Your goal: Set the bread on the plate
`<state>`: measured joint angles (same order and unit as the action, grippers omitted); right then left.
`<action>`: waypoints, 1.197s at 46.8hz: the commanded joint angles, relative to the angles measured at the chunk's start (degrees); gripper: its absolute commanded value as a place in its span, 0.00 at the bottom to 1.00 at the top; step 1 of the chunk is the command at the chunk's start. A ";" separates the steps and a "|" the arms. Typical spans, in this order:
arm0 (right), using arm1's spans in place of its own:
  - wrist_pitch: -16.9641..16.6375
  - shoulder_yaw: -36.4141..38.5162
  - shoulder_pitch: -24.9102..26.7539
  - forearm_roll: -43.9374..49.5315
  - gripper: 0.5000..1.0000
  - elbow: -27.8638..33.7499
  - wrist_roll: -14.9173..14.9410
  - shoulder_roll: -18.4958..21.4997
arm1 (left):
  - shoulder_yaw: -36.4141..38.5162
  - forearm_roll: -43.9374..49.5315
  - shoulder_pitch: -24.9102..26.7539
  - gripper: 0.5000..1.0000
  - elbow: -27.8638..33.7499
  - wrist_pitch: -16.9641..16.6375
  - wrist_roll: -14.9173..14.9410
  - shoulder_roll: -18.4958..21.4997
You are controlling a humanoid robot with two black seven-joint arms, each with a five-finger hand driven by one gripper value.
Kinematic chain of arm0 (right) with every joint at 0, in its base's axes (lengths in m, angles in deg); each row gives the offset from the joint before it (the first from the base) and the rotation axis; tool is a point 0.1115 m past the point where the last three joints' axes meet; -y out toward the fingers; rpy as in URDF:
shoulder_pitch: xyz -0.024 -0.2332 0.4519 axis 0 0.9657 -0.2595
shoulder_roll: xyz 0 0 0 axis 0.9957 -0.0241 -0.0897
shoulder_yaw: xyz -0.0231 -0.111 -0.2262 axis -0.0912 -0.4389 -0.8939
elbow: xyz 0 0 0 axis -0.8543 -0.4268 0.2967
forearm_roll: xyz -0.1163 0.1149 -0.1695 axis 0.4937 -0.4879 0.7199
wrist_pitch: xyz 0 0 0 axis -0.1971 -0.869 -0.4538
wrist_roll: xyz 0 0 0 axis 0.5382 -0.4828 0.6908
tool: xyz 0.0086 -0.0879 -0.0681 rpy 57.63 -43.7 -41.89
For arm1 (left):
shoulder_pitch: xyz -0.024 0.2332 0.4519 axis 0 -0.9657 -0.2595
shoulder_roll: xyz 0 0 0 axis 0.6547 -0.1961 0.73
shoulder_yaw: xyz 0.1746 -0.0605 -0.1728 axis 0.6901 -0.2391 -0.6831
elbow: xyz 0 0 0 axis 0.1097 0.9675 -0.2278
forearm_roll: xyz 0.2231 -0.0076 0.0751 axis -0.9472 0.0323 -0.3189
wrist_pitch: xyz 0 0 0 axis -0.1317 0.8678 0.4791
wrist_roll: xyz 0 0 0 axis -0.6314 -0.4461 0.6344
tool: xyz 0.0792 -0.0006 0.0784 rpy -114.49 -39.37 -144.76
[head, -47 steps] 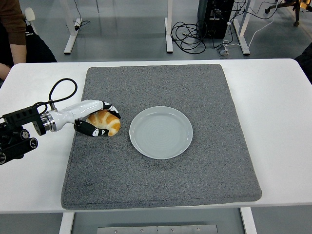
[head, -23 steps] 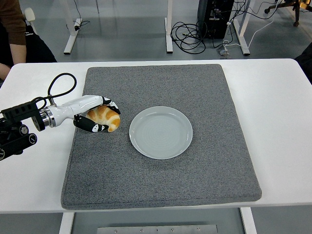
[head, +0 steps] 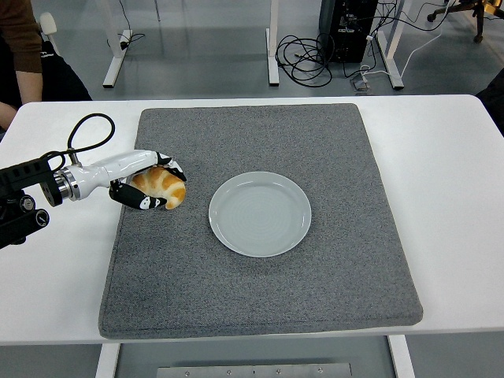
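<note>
**Bread in hand, plate waiting**

The round pale grey ceramic plate (head: 260, 213) sits empty near the middle of the grey felt mat (head: 260, 299) covering the white table (head: 457, 197). Beside it, by the mat's left edge, the left hand (head: 150, 187) curls its black-and-white fingers (head: 146, 203) around the golden crusty bread roll (head: 161, 187). The grasp looks made; next comes carrying the roll rightward over the plate and releasing it. At the far left corner, a person's brown sleeve (head: 20, 35) shows.

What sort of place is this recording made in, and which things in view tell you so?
Probably a robotics lab or workshop: the white table stands on a bare grey floor, loose cables coil beside a black computer tower, and a grey mat marks out the robot's work area.
</note>
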<state>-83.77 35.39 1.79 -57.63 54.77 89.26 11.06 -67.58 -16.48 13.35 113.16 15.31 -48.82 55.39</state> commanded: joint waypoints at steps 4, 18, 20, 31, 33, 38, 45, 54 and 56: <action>0.00 0.04 0.00 -0.07 1.00 -0.03 0.00 0.00 | 0.16 -0.06 3.28 0.00 0.00 1.39 0.00 0.96; 0.00 0.04 0.00 0.02 1.00 0.06 0.00 0.00 | 0.07 -0.15 13.21 0.00 0.00 8.16 0.00 0.08; 0.00 -0.04 0.00 0.02 1.00 -0.03 0.00 0.00 | 0.07 -0.15 14.53 0.00 0.00 9.03 0.00 -0.80; 0.00 0.04 0.00 0.02 1.00 0.06 0.00 0.00 | 0.16 -0.15 18.58 0.00 0.00 9.74 1.69 -7.47; 0.00 -0.04 0.00 0.02 1.00 0.06 0.00 0.00 | 0.16 -0.15 18.75 0.00 0.00 9.74 2.30 -9.05; 0.00 0.04 0.00 0.02 1.00 0.06 0.00 0.00 | 0.16 -0.24 19.02 0.00 -0.09 9.74 3.53 -12.66; 0.00 0.04 0.00 -0.07 1.00 0.06 0.00 0.00 | 0.16 -0.33 18.67 0.00 -0.09 9.39 4.59 -16.62; 0.00 0.04 0.00 0.02 1.00 0.06 0.00 0.00 | 1.56 -1.47 16.47 0.00 0.00 6.32 4.50 -18.64; 0.00 0.04 0.00 0.02 1.00 0.06 0.00 0.00 | 2.88 -2.17 16.12 0.00 -0.09 4.83 4.33 -18.82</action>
<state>-83.78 35.42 1.79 -57.61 54.81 89.26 11.06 -66.17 -17.95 29.93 113.12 21.73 -44.32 36.75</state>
